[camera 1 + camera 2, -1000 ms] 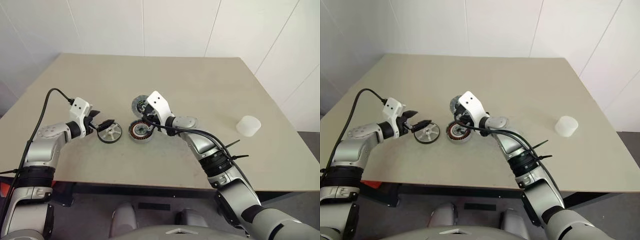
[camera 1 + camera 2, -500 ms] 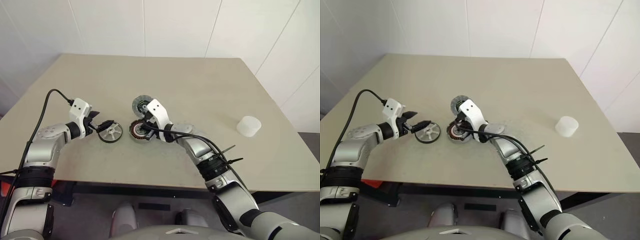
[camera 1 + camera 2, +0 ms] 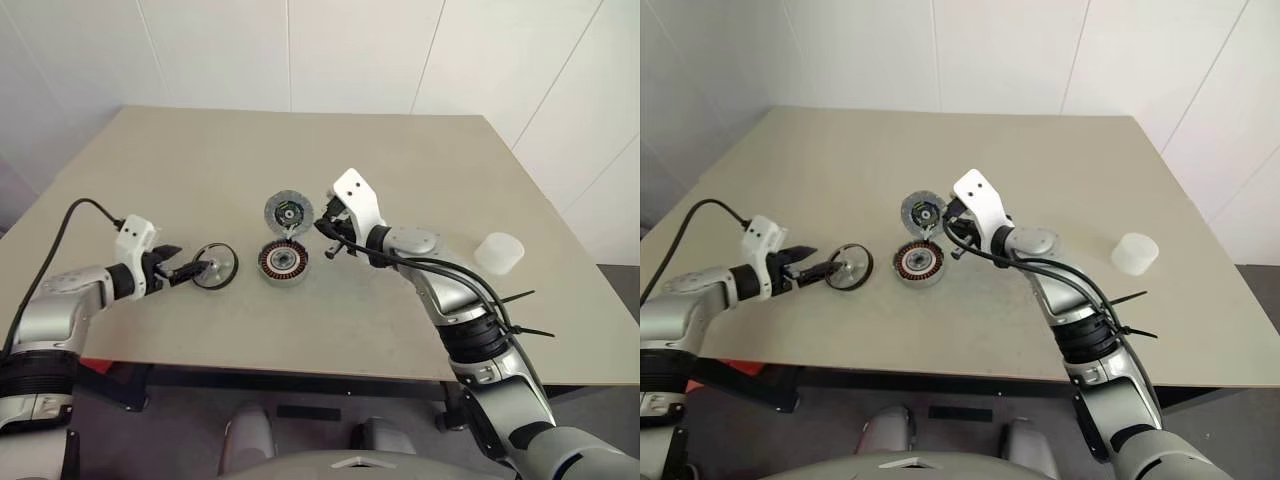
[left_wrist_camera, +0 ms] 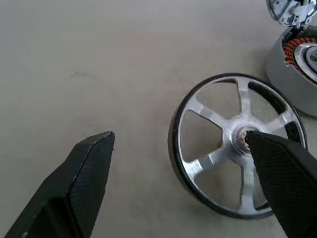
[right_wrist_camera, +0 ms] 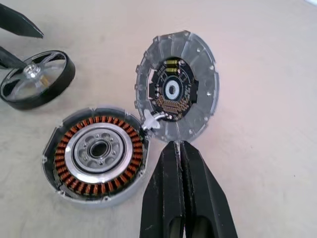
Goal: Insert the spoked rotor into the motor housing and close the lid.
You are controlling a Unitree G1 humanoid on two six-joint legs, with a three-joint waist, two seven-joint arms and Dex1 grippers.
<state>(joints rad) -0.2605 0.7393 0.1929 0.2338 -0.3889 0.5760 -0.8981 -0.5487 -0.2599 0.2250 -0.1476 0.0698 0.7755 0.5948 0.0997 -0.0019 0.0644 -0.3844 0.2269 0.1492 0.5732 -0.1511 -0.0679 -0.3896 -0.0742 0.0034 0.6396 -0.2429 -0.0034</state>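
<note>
The spoked rotor [image 3: 215, 265] sits tilted on the table, a dark ring with silver spokes. My left gripper [image 4: 181, 135] is open at its left side, one finger [image 4: 282, 173] reaching over the hub and the other finger [image 4: 89, 168] outside the ring. The motor housing [image 3: 283, 262], with copper windings facing up, sits just right of the rotor. The lid [image 5: 176, 94] lies open and tilted behind the housing, touching its rim, with its dark hub showing. My right gripper [image 5: 179, 148] is shut and empty, hovering just right of the lid and housing.
A translucent white cup [image 3: 498, 252] stands alone at the right side of the table [image 3: 400, 160]. Black cables run along both arms. The table's front edge is close below the parts.
My right gripper has pulled away from the housing, up and to the right, uncovering the lid. My left arm has drawn back to the left, its gripper still at the rotor.
</note>
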